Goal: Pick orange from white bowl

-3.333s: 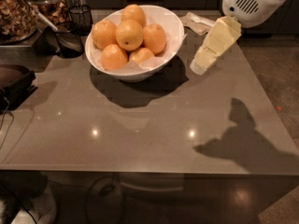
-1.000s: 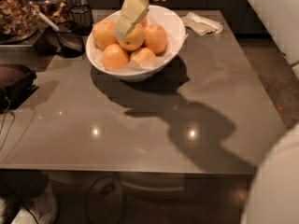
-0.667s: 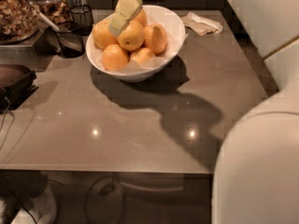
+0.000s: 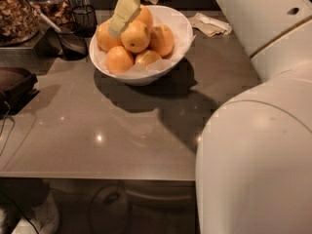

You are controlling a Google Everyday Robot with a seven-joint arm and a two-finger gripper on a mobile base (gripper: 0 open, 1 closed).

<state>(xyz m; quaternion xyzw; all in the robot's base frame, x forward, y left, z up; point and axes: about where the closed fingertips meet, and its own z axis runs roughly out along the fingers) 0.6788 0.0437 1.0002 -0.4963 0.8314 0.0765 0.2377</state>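
The white bowl stands at the back middle of the grey counter and holds several oranges. One orange sits on top in the middle, with others around it. My gripper hangs down from the top edge over the bowl's left half. Its pale yellow tip is over the gap between the left orange and the top orange. I cannot tell whether it touches either. It holds nothing that I can see.
My white arm fills the right side and the front right. A crumpled napkin lies behind the bowl to the right. A dark wire basket, a jar and a dark scoop stand at the back left. A black object is at the left edge.
The gripper has moved from right of the bowl to above its left half, staying there over the last second. The arm has swung in and now covers more of the right side.
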